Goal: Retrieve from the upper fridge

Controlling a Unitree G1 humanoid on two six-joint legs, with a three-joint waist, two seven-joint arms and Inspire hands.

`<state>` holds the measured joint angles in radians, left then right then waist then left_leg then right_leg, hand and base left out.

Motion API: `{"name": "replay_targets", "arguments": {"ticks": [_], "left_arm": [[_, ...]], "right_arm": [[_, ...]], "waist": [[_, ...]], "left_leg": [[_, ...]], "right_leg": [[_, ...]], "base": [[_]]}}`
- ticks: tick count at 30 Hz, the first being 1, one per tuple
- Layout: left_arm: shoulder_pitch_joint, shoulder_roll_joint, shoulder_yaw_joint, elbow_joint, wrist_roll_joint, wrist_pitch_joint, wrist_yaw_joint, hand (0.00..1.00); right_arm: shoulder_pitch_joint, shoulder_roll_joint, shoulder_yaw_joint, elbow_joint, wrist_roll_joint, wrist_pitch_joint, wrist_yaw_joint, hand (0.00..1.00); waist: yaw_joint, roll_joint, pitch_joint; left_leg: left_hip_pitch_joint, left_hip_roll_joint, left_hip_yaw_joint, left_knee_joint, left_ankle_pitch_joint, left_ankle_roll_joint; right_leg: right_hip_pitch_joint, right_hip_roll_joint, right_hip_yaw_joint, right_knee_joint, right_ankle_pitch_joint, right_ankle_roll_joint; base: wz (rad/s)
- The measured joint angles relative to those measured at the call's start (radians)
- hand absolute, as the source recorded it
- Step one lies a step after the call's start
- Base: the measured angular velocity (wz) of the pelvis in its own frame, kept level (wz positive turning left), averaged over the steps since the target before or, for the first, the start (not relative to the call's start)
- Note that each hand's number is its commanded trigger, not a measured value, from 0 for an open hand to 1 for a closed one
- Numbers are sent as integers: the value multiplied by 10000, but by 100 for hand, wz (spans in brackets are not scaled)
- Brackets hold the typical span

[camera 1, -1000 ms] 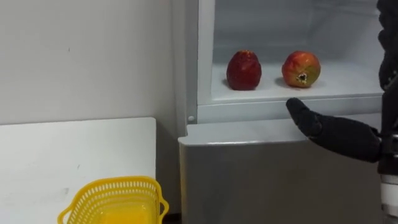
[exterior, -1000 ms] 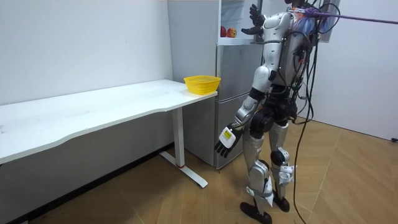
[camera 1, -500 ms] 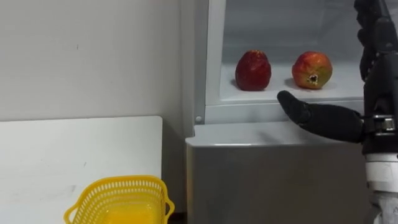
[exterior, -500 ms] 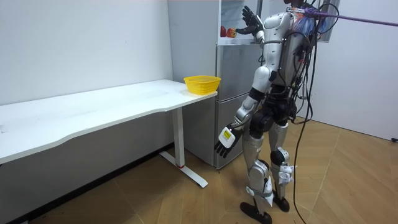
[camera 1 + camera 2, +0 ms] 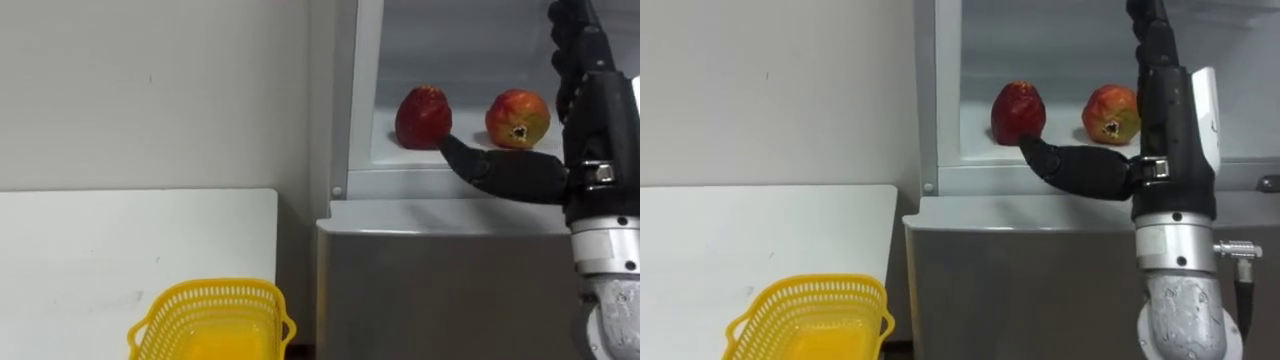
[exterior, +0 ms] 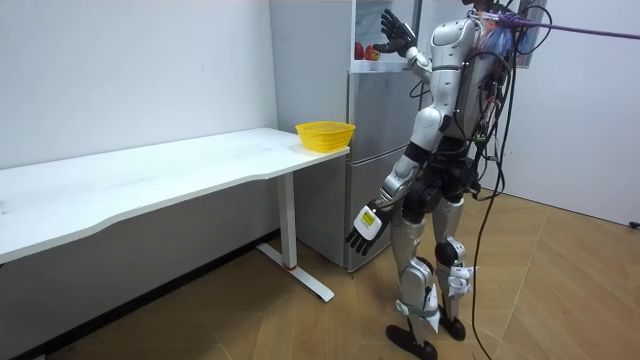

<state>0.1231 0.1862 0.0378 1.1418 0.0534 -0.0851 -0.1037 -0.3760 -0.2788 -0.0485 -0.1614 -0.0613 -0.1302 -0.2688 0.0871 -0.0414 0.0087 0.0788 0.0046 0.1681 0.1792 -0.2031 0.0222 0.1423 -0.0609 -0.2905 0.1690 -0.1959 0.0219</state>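
Two fruits sit on the shelf of the open upper fridge [image 5: 470, 175]: a dark red one [image 5: 423, 117] on the left and a red-yellow one [image 5: 518, 118] on the right. My right hand [image 5: 598, 115] is raised before the opening, open, fingers pointing up. Its thumb [image 5: 480, 165] reaches left, with the tip just in front of the dark red fruit; whether it touches is unclear. The room view has that hand [image 6: 393, 28] at the fridge's top compartment. My left hand [image 6: 363, 222] hangs by my thigh with relaxed fingers.
A yellow mesh basket [image 5: 212, 320] stands at the corner of the white table [image 5: 100, 250], left of the fridge. The closed grey lower fridge door [image 5: 440, 290] is straight below the open compartment. I stand close to the fridge front.
My right hand has risen and moved left, from the shelf's front lip to before the fruits. The eye view itself has shifted. The left hand has stayed put.
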Motion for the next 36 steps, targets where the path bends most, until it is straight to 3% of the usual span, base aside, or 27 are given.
{"name": "replay_targets", "arguments": {"ticks": [17,26,36], "left_arm": [[-5,33,208,-79,282,130,-167,0],[18,67,195,-78,281,174,-76,0],[-4,201,159,-73,296,564,-189,0]], "right_arm": [[-770,-65,382,325,-76,10,26,0],[-772,-387,678,625,-87,204,108,0],[-856,-479,683,1016,-2,238,391,0]], "waist": [[38,1,-11],[33,-28,-28],[5,-57,-40]], "left_leg": [[-160,-1,-125,85,9,10],[-161,-10,-162,105,15,19],[-209,-21,-309,116,16,22]], "right_leg": [[-124,-22,-142,-3,-1,1],[-98,-33,-170,-2,0,1],[-30,-35,-300,7,0,1]], "base": [[2],[0],[4]]}}
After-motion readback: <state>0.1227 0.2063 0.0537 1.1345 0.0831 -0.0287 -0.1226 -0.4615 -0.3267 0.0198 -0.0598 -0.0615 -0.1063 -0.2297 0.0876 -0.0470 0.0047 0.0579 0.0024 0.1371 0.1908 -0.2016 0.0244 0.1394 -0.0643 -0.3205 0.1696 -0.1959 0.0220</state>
